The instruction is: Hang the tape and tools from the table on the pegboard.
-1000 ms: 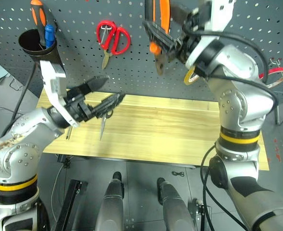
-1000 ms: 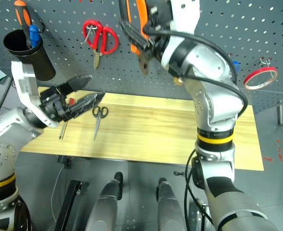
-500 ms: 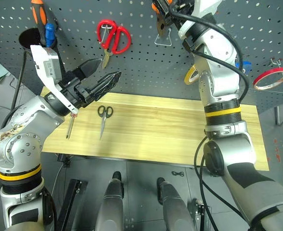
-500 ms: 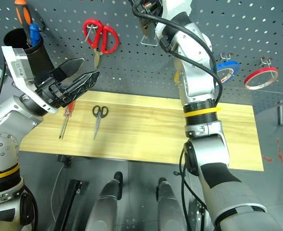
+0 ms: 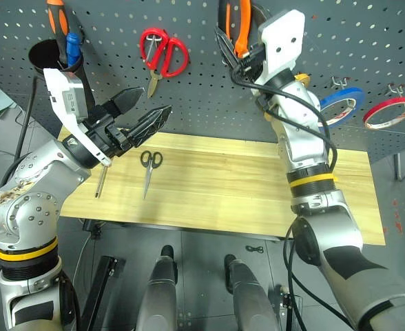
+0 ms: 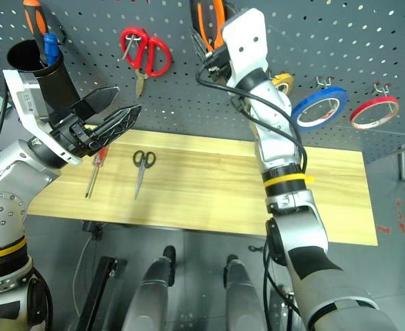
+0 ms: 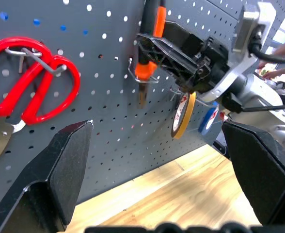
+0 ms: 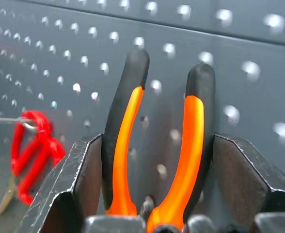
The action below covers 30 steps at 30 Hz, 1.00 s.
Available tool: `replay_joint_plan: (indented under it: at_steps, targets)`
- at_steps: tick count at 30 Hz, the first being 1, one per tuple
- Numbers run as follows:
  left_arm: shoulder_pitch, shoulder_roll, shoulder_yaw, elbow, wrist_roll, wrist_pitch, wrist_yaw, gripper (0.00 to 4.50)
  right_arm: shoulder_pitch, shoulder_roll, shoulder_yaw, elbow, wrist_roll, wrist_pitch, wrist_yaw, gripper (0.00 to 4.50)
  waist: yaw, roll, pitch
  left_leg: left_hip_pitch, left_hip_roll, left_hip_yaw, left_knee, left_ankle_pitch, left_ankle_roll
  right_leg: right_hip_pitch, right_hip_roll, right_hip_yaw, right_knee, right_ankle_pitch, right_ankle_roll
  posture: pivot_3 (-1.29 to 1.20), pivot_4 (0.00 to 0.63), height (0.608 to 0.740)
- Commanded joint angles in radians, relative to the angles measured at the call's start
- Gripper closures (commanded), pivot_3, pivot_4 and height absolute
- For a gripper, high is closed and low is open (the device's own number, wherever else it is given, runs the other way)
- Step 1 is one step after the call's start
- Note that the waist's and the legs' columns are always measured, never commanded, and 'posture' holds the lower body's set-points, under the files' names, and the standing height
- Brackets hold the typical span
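Holding the pliers [image 8: 154, 145] by their orange handles, the right gripper [image 5: 235, 52] has them up against the pegboard [image 5: 368, 41]. Below the pegboard, small scissors [image 5: 149, 167] and the screwdriver [image 5: 100, 181] lie on the surface [image 5: 223, 186]; left gripper [image 5: 139, 117] hangs spread wide above them.

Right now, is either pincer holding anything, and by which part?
The right pincer grips the pliers across both handles, up at the pegboard. The left pincer is open and holds nothing.
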Motion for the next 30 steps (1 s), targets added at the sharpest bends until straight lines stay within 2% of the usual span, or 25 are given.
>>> replay_joint_plan:
  at_steps: [1,2,3,8,12,19,26,30]
  targets:
    - [-0.005,0.016,0.019,-0.037,-0.016,-0.009,-0.010,0.00,0.001,-0.013,-0.011,-0.068,0.002,0.007,-0.012,0.43,0.000,0.000,0.000,0.000,0.000,0.000,0.000,0.000,0.000,0.000,0.000,0.000,0.000,0.000,0.000,0.18,0.397,0.740]
    - [-0.008,0.017,0.018,-0.033,-0.015,-0.009,-0.013,0.00,0.002,-0.017,-0.013,-0.070,0.003,0.010,-0.013,0.09,0.001,0.000,0.000,0.000,0.000,0.000,0.000,0.000,0.000,0.000,0.000,0.000,0.000,0.000,0.000,0.18,0.397,0.740]
    - [-0.010,0.018,0.017,-0.029,-0.013,-0.010,-0.017,0.00,0.004,-0.020,-0.015,-0.075,0.003,0.012,-0.014,0.01,0.001,0.000,0.000,0.000,0.000,0.000,0.000,0.000,0.000,0.000,0.000,0.000,0.000,0.000,0.000,0.18,0.393,0.740]
    - [0.010,0.020,-0.004,-0.019,0.023,-0.025,-0.044,0.00,0.029,-0.051,-0.019,-0.133,0.035,0.060,0.041,0.01,0.003,0.000,0.000,0.000,0.000,0.000,0.000,0.000,0.000,0.000,0.000,0.000,0.000,0.000,0.000,0.17,0.388,0.740]
    - [0.082,0.024,-0.028,-0.031,0.075,-0.042,-0.076,0.00,0.085,-0.103,-0.029,-0.243,0.088,0.171,0.109,0.01,0.002,0.000,0.000,0.000,0.000,0.000,0.000,0.000,0.000,0.000,0.000,0.000,-0.001,0.000,0.000,0.16,0.388,0.740]
    - [0.198,0.015,-0.090,-0.017,0.241,-0.092,-0.045,0.00,0.253,-0.288,-0.044,-0.553,0.213,0.497,0.284,0.01,0.006,0.000,0.000,0.000,0.000,0.000,0.000,0.000,0.000,0.000,0.000,0.000,-0.001,0.000,0.000,0.13,0.387,0.740]
    - [0.226,-0.045,-0.155,0.048,0.439,-0.114,0.097,0.00,0.456,-0.403,-0.084,-0.833,0.333,0.741,0.340,0.01,-0.001,0.000,0.000,0.000,0.000,0.000,0.001,0.000,0.000,0.001,0.000,0.000,-0.001,0.000,0.000,0.09,0.394,0.740]
    - [0.200,-0.131,-0.192,0.126,0.548,-0.073,0.243,0.00,0.558,-0.430,-0.064,-0.976,0.496,0.885,0.427,0.01,-0.007,0.000,0.000,0.000,0.000,0.000,0.002,0.000,0.000,0.001,0.000,0.001,0.000,0.000,0.000,0.06,0.399,0.740]
